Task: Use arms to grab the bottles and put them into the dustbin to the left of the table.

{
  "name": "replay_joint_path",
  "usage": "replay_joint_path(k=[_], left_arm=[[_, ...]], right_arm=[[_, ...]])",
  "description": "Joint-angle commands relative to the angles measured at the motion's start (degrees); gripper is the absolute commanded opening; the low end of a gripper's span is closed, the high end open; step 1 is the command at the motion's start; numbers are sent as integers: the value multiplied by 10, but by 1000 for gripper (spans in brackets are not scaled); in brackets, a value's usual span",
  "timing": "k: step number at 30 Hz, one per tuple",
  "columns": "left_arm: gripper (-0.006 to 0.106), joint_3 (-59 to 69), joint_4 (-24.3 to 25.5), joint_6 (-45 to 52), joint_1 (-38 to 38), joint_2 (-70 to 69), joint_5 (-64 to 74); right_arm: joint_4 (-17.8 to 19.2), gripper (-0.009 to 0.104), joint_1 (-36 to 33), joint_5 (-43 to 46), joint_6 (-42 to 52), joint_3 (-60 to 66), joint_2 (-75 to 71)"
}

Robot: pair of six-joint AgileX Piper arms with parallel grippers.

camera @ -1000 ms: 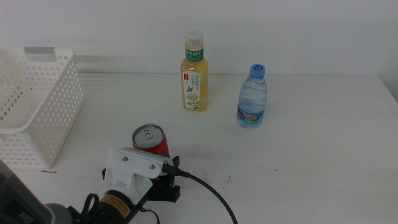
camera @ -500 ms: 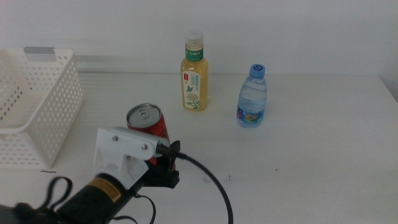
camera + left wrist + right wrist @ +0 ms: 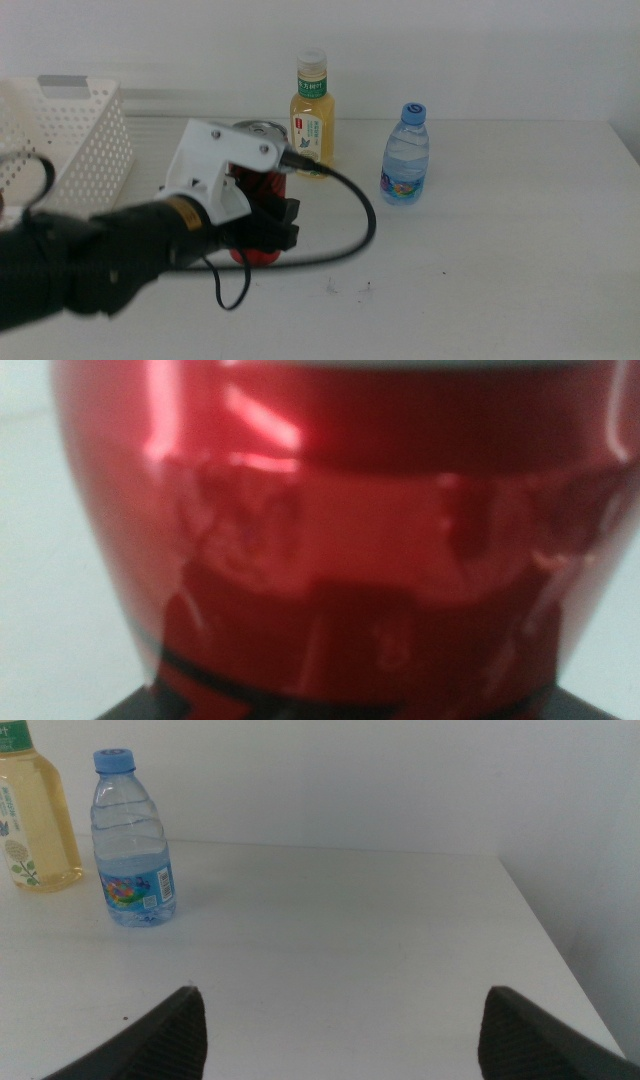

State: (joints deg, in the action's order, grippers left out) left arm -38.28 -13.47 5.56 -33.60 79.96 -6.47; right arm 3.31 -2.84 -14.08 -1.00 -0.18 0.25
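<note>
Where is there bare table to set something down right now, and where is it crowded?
Free: the white tabletop right of the clear blue-capped water bottle, out to its right edge, and the front strip. Crowded: the left gripper, clamping the slim red can, stands between the white perforated basket and the yellow-drink bottle. The right gripper waits, open.

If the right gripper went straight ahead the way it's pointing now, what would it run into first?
Probably nothing on the table: the right gripper faces bare tabletop and then the wall. The water bottle and yellow drink bottle stand off to one side of that line, though depth is uncertain.
</note>
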Motion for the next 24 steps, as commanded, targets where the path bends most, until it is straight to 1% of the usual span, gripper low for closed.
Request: replay_joint_path(k=[1,7,14,16,20,21,24], left_arm=[[3,-45,6,11,21,-10,74],[3,-179,6,77,84,-3,314],[3,-358,23,82,187,52,539],[3,-404,22,106,220,80,614],[3,-493,9,171,287,139,718],[3,-513,3,172,305,153,738],[3,-566,-30,186,367,195,764]], right_arm=[[6,93,5,5,6,2,-2],[6,93,5,5,6,2,-2],[6,93,5,5,6,2,-2],[6,93,5,5,6,2,-2],[6,93,5,5,6,2,-2],[6,93,5,5,6,2,-2],[6,93,5,5,6,2,-2]])
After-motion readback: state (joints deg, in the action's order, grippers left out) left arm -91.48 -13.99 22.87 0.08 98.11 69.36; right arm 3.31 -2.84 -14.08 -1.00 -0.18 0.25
